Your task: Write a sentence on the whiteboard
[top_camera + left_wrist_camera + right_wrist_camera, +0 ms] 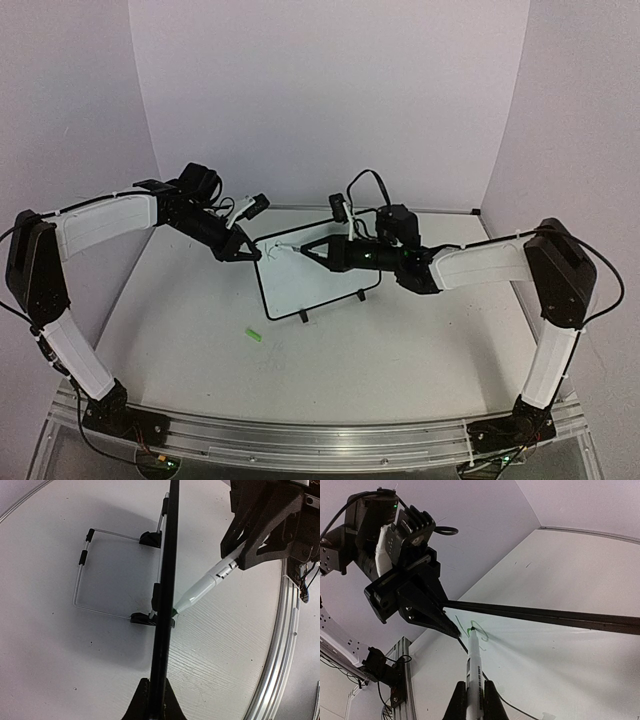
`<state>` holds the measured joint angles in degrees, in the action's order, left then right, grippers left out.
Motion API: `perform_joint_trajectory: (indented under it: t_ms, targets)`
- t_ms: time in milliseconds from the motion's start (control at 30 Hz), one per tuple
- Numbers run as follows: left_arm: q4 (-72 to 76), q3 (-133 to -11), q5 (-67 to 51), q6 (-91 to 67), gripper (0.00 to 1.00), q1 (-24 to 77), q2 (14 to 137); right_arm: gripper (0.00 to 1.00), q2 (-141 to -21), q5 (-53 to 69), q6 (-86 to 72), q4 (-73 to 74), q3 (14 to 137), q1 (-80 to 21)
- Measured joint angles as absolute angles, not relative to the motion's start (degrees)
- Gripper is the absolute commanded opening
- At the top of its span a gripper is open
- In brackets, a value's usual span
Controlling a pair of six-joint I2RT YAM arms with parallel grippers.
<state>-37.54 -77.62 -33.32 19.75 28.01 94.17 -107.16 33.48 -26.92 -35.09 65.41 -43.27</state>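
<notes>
The right pincer (471, 692) is clamped on a white marker (474, 655). The marker's green tip touches the whiteboard (325, 285) near its far left corner, just beside the first few green strokes of the sentence (479, 629). The left pincer (154, 695) grips that same corner's edge. The whiteboard stands in the middle of the bench (420, 350), and a small green object (254, 336) lies near-left of it.

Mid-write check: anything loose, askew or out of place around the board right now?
One thing: a small green piece, probably a pen cap, lies loose on the table in front of the whiteboard. Otherwise normal: the left gripper clamps the board's edge, and the right gripper holds the marker with its tip on it.
</notes>
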Motion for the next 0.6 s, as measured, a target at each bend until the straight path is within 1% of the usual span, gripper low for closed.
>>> perform_joint_trajectory:
  t_ms: [600]
  targets:
    - [-37.5,-77.6,-33.3,19.7,0.0,28.0,94.2,0.0,-107.3,32.7,-27.1,-35.1,62.4,-43.3]
